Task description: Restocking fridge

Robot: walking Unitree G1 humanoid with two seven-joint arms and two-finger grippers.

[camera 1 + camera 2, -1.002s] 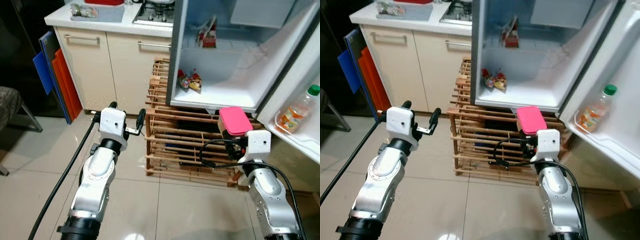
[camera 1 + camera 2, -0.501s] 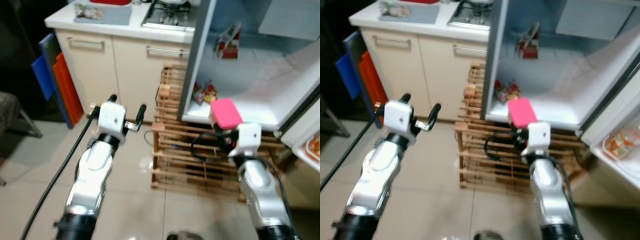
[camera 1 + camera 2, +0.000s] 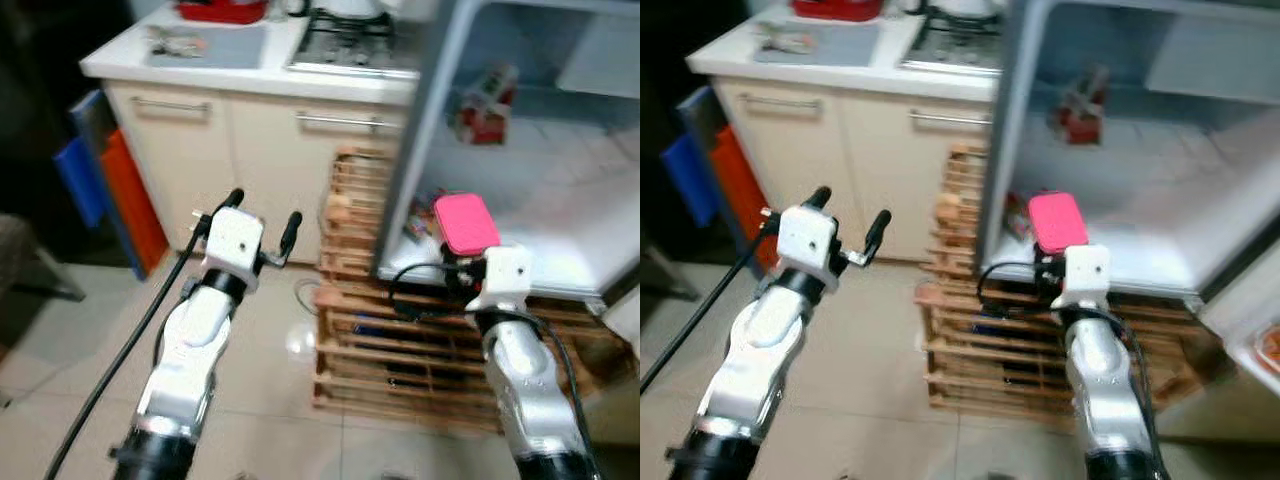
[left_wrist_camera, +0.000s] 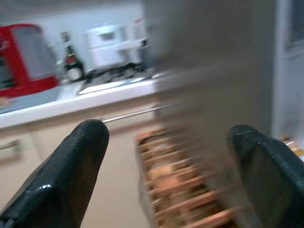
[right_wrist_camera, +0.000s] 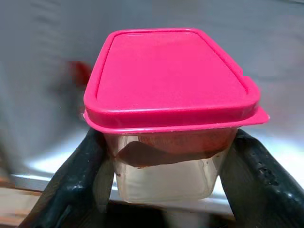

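My right gripper (image 3: pixel 462 262) is shut on a clear food container with a pink lid (image 3: pixel 465 223), held level in front of the open fridge (image 3: pixel 520 190), just before its lower shelf. In the right wrist view the pink-lidded container (image 5: pixel 171 109) sits between the two black fingers (image 5: pixel 80 180), with brown food visible inside. My left gripper (image 3: pixel 263 226) is open and holds nothing, raised in front of the cream cabinet doors, left of the fridge. A red packet (image 3: pixel 480 105) lies on the fridge's upper shelf, and small packets (image 3: pixel 418 228) lie at the lower shelf's left edge.
The fridge stands on a wooden slatted crate (image 3: pixel 400 330). Left of it is a counter (image 3: pixel 230 70) with a gas hob (image 3: pixel 350 45) and a red item (image 3: pixel 222 10). Blue and orange boards (image 3: pixel 95 190) lean by the cabinet. A black cable (image 3: pixel 120 350) runs along my left arm.
The camera has shifted, so the fridge now sits further right and closer. My right gripper with the pink-lidded container has stayed raised toward the lower shelf. The left gripper keeps its open pose.
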